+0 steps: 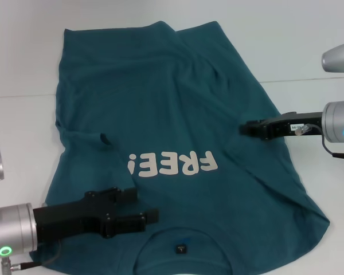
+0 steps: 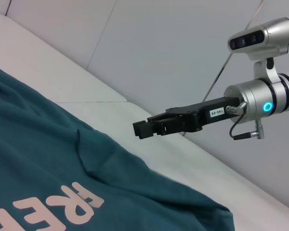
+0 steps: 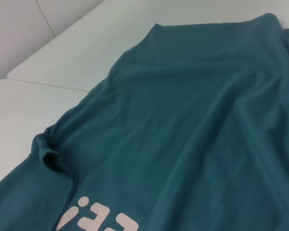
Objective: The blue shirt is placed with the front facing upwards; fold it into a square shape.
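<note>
Left hand (image 1: pixel 146 205) at lower left of the head view, fingers spread apart, hovering over the blue shirt (image 1: pixel 178 120) near its collar. Shirt spread face up across the white desk (image 1: pixel 23 69), filling mid-frame. Right hand (image 1: pixel 245 129) at right, fingers together, over the shirt's edge.

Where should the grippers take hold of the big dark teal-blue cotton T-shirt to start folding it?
Probably at its side edges. The dark teal-blue cotton T-shirt lies flat, lettering up, collar nearest the robot. The left gripper, open, could pinch the left shoulder from that side; the right gripper, shut, the right sleeve edge. Loose edges lift easiest.
</note>
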Robot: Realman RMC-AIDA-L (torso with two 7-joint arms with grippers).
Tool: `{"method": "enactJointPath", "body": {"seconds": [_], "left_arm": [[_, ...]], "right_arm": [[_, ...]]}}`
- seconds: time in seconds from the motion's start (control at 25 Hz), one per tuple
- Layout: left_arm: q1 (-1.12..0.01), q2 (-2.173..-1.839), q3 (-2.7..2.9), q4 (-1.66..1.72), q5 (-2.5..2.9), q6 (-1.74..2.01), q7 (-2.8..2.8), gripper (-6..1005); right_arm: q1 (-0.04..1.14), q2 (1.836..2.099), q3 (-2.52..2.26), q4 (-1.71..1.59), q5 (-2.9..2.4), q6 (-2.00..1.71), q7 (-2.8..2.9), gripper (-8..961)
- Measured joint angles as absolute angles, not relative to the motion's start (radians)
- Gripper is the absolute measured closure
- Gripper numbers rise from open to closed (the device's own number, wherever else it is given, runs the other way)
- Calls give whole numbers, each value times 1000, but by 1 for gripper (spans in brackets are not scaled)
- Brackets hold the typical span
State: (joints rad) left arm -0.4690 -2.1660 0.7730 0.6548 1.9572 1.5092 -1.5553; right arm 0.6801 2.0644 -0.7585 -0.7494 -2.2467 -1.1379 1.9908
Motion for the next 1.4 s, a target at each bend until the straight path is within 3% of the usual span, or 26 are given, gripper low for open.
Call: {"method": "enactJointPath", "body": {"seconds": [0.2, 0.52, 0.72, 0.84, 1.4], "left_arm": [[-468, -2165, 773, 645, 1957, 1503, -1554, 80], [-468, -2164, 774, 644, 1958, 1499, -1554, 80], [-468, -2164, 778, 644, 1958, 1499, -1554, 80], [-469, -2164, 778, 643, 1959, 1499, -1554, 80], [-469, -2164, 779, 643, 1965, 1497, -1547, 80]], "right_arm": [[666, 2064, -750, -750, -2247, -1132, 1998, 701], [623, 2025, -750, -742, -2260, -1138, 2118, 516], [602, 2013, -753, -741, -2267, -1182, 2178, 266], [595, 2011, -753, -739, -2273, -1206, 2204, 187], [574, 2022, -751, -713, -2300, -1209, 2228, 186]]}}
